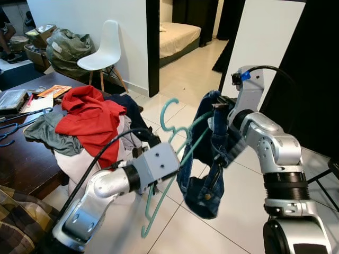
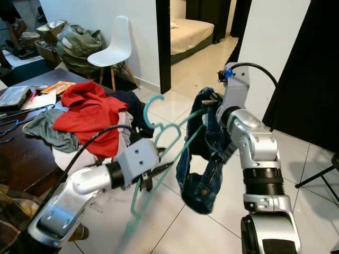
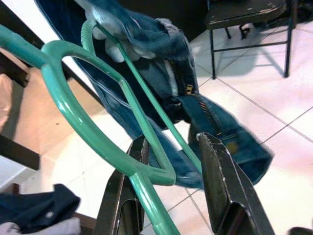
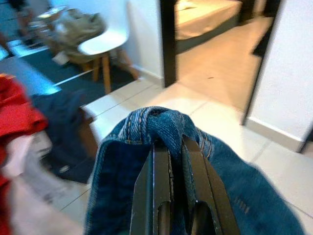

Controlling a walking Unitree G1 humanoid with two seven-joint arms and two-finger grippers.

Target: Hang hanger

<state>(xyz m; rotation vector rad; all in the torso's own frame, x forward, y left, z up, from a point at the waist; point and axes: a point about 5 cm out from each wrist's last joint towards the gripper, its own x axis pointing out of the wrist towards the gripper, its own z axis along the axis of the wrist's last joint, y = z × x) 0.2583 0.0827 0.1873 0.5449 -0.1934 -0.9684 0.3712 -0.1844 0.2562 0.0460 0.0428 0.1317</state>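
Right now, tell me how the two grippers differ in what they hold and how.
The left gripper holds the green hanger; the right gripper holds the blue jeans. The left gripper's fingers stand apart, with the hanger's bars between them; the right gripper's fingers are pinched together on a fold of denim. The left gripper is low near the clothes pile; the right gripper is raised higher. Both are mid-air over the tiled floor.
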